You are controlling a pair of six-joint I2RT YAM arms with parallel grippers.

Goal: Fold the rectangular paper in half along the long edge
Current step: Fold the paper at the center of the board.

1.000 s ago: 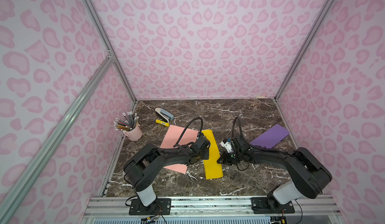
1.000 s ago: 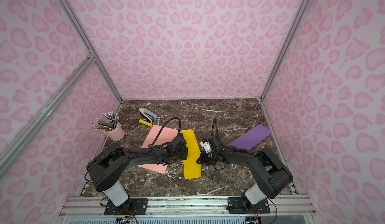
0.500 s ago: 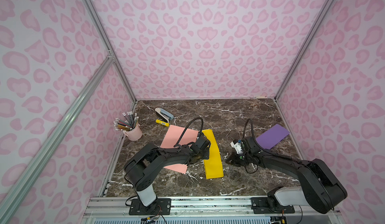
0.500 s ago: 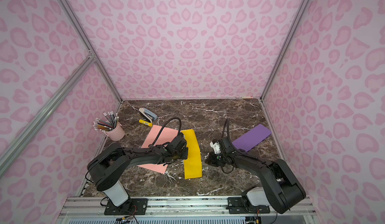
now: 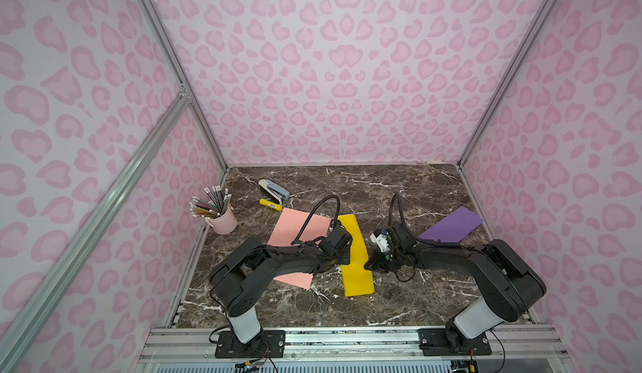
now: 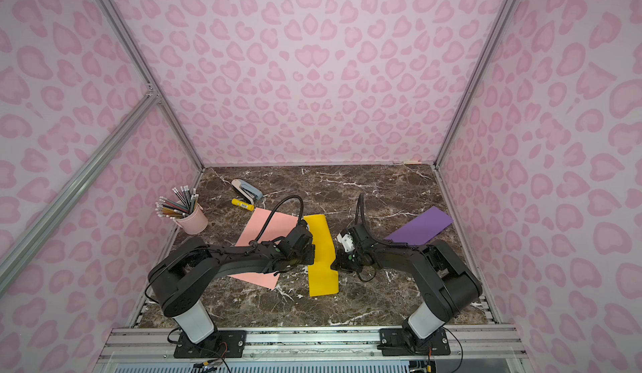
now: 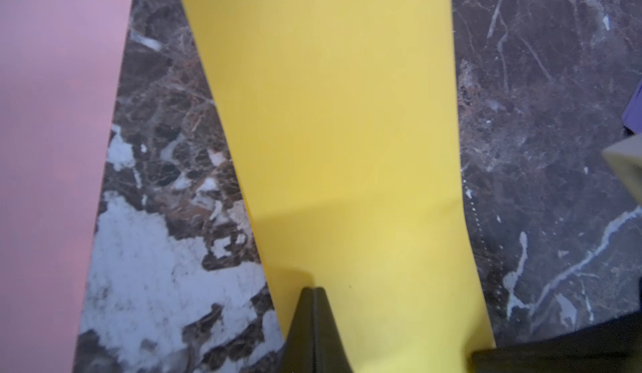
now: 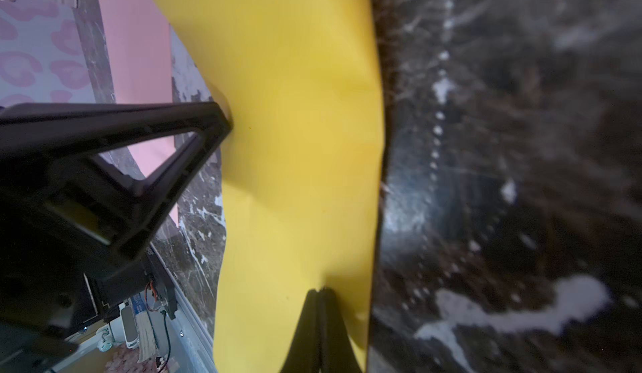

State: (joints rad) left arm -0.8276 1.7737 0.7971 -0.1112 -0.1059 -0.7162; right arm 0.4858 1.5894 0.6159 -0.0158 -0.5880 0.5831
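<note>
The yellow paper (image 5: 357,274) (image 6: 323,277) lies flat on the marble table as a long, narrow strip. My left gripper (image 5: 346,260) (image 7: 314,289) is shut, and its tip rests on the strip near the left long edge. My right gripper (image 5: 368,266) (image 8: 321,289) is also shut, with its tip on the strip close to the right long edge. In the right wrist view the left gripper (image 8: 225,122) touches the yellow paper (image 8: 295,145) from the opposite side. Neither gripper has the paper between its fingers.
A pink sheet (image 5: 298,229) lies under the left arm, left of the strip. A purple sheet (image 5: 451,229) lies at the right. A pink pencil cup (image 5: 224,220), a stapler (image 5: 274,189) and a yellow marker (image 5: 271,204) stand at the back left.
My right gripper drew away to the right off the yellow paper, then came back to its right edge. The left gripper stayed put on the paper.
</note>
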